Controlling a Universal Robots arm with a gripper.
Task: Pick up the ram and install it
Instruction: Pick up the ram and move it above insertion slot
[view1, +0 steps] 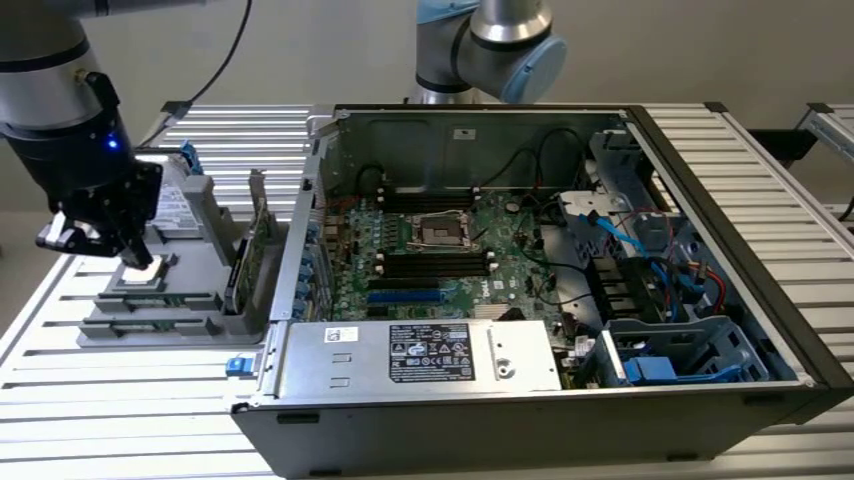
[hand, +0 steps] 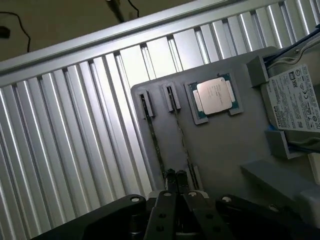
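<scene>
Two ram sticks stand on edge in slots of the grey tray (hand: 225, 145); the nearer ram (hand: 181, 135) runs toward my fingertips, the other ram (hand: 154, 137) lies beside it. My gripper (hand: 175, 176) hangs just above the near end of these sticks, jaws shut, with nothing visibly between them. In the exterior view my gripper (view1: 134, 256) hovers over the tray (view1: 200, 320) at the exterior view's left, and a ram (view1: 154, 299) sits just in front of it. The open computer case (view1: 747, 200) shows black memory slots (view1: 430, 262) on the motherboard.
A processor chip (hand: 214, 96) and a silver hard drive (hand: 295, 100) rest on the tray. A green expansion card (view1: 247, 265) stands upright in a holder on the tray. A power supply (view1: 414, 355) sits at the case front. Another arm (view1: 487, 40) stands behind the case.
</scene>
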